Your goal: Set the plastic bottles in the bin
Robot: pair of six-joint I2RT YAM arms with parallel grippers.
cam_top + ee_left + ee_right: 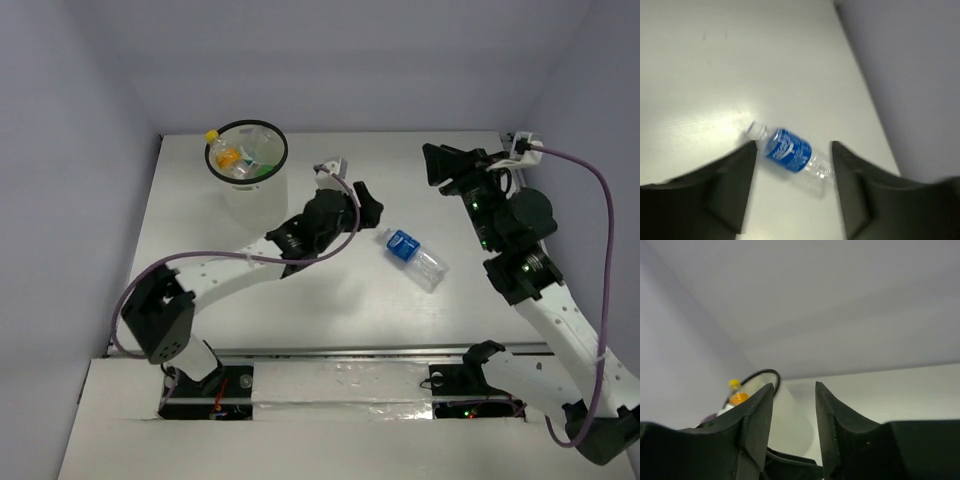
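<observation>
A clear plastic bottle with a blue label and white cap [414, 255] lies on its side on the table, right of centre. In the left wrist view the same bottle [790, 152] lies on the table beyond my open jaws. My left gripper [352, 196] is open and empty, left of that bottle and apart from it. The translucent white bin [249, 172] with a black rim stands at the back left; bottles sit in it, one with a yellow cap [212, 136] poking over the rim. My right gripper [440, 164] is open and empty, raised at the back right. The bin also shows in the right wrist view [752, 385].
Light grey walls close the table at the back and both sides. A purple cable [600, 250] loops along the right arm. The arms' bases sit at the near edge on a taped strip [340, 385].
</observation>
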